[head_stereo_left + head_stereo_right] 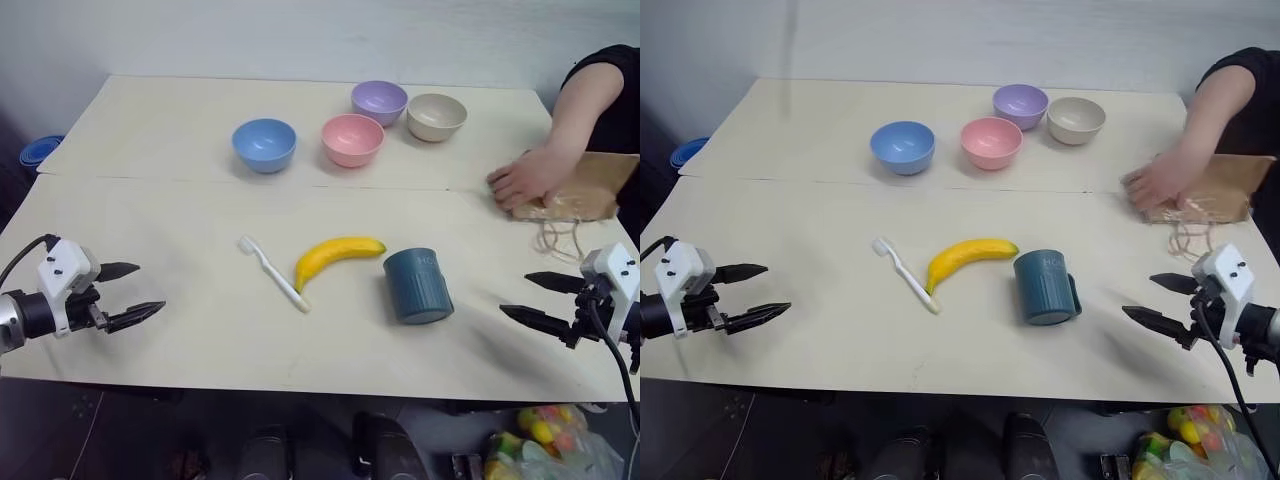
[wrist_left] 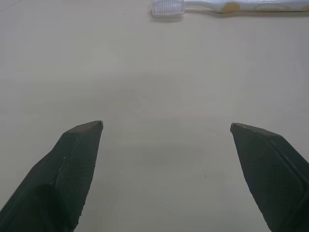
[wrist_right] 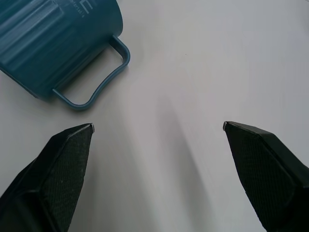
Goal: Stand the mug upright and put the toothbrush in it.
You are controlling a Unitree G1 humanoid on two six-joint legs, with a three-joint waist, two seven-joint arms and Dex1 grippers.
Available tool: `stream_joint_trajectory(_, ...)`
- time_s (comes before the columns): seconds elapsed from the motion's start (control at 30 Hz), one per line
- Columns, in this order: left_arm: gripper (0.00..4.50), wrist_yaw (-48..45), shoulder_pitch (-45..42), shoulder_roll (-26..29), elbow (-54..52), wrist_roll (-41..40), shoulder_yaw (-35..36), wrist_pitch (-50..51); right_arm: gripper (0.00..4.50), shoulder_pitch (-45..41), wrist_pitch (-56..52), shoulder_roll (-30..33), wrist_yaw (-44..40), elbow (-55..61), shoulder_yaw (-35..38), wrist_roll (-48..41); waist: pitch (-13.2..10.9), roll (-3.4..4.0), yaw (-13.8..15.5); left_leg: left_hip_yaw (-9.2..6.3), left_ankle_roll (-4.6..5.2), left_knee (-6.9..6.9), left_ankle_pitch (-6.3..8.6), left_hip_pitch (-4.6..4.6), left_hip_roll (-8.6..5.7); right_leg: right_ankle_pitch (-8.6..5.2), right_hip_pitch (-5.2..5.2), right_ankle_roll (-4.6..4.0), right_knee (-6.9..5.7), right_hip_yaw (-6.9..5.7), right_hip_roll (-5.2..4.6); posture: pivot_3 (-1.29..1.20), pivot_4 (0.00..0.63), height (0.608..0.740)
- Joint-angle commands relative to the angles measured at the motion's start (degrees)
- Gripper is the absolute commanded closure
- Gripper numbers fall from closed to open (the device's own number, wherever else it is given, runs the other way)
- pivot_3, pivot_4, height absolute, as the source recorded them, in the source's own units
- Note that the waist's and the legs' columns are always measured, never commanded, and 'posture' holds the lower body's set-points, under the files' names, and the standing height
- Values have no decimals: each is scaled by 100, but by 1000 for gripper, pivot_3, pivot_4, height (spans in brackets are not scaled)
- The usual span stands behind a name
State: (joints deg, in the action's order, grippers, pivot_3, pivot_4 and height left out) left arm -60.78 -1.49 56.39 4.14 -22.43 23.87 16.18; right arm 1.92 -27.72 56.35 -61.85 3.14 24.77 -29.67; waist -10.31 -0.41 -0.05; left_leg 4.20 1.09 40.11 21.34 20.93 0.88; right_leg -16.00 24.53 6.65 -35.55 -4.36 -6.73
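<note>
Teal and ribbed, the mug (image 1: 417, 286) had not been stood up as the task asks: in the left eye view it rested on the table (image 1: 200, 210) near the front edge, mouth not showing, so it looked tipped or upside down. The toothbrush (image 1: 273, 273) lay flat, apart from the mug, with the banana (image 1: 334, 256) between them and its tip just beside the brush's handle. So nothing of the task was done; both steps were left. The left gripper (image 1: 128, 292) hung over the table's left side with its fingers spread and empty, well apart from the brush. The right gripper (image 1: 536, 299) hung at the right side, likewise spread and empty, near the mug but not touching. Four bowls (image 1: 264, 145) stood at the back, and a person's hand (image 1: 522, 182) rested on a brown bag (image 1: 590, 190) at the far right.

From the right eye view, the mug's handle (image 1: 1074, 294) showed on the side toward the right gripper (image 1: 1158, 300), which suggested that arm was better placed for righting it.

From the left wrist view, the wide-apart fingertips (image 2: 79, 145) framed bare table, with the brush's bristle head (image 2: 167, 8) some way ahead.

From the right wrist view, the parted fingertips (image 3: 72, 145) pointed past the mug's handle (image 3: 99, 77), still clear of it.
</note>
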Motion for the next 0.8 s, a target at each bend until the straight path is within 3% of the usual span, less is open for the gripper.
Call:
stream_joint_trajectory(0.03, 14, -16, 22, -8, -179, -49, 76, -45, 20, 14, -14, 18, 2, 118, 159, -48, 0, 0, 1, 0, 0, 0, 0, 0, 0, 0, 0, 0, 0, 0, 0, 0, 150, 740)
stream_joint_trajectory(0.43, 14, -220, -575, 93, -601, -484, -224, 770, 20, 234, -885, 274, -179, 884, 706, -652, 0, 0, 16, -1, 0, 3, 0, 1, -2, 0, 0, 0, -3, 1, 0, 0, 150, 740)
stream_joint_trajectory(0.8, 14, -463, -1079, 194, -429, -522, -507, 1068, 20, 430, -890, 217, -37, 1256, 780, -481, 0, 0, 10, 3, 0, 4, 0, 0, -1, 0, 0, 0, -3, 4, 7, 0, 150, 740)
